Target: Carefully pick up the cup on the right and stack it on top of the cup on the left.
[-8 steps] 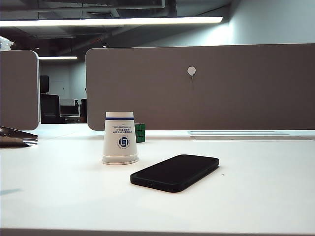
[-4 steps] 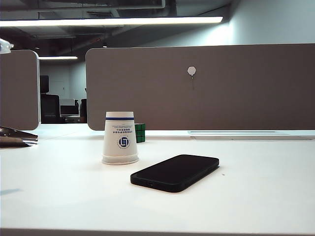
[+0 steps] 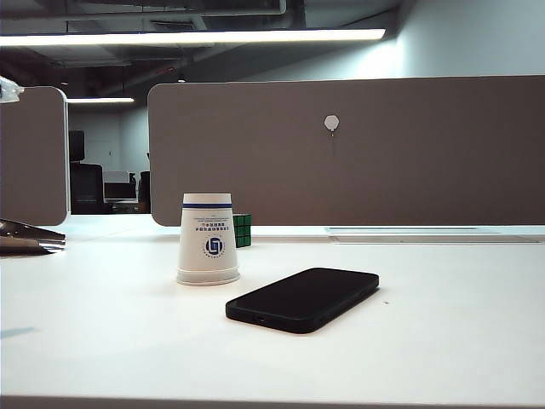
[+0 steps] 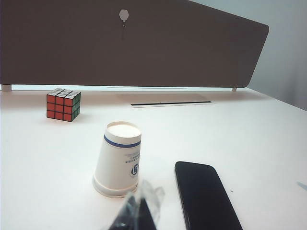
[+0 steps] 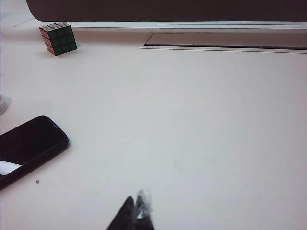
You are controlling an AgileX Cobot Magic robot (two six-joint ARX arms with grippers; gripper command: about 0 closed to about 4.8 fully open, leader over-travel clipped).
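Standing upside down on the white tabletop (image 3: 443, 324), the white paper cup with a blue band (image 3: 208, 239) sits just left of a black smartphone (image 3: 303, 298), with a colourful puzzle cube (image 4: 63, 104) behind. The left gripper (image 4: 139, 211) hovers high to the left of the cup, tips together. The right gripper (image 5: 135, 213) is closed, empty, over bare table.

White worktop (image 3: 443, 341), matte, evenly lit. Grey-brown partition panel (image 3: 383, 153) runs along its far edge, with a small white hook (image 3: 331, 123) fixed to its face. Second panel (image 3: 32, 153) at the far left corner. Through the gap between them: dim office, dark chair (image 3: 85, 187). Long ceiling strip light (image 3: 196, 37) on. Pale wall (image 3: 477, 38) at right.
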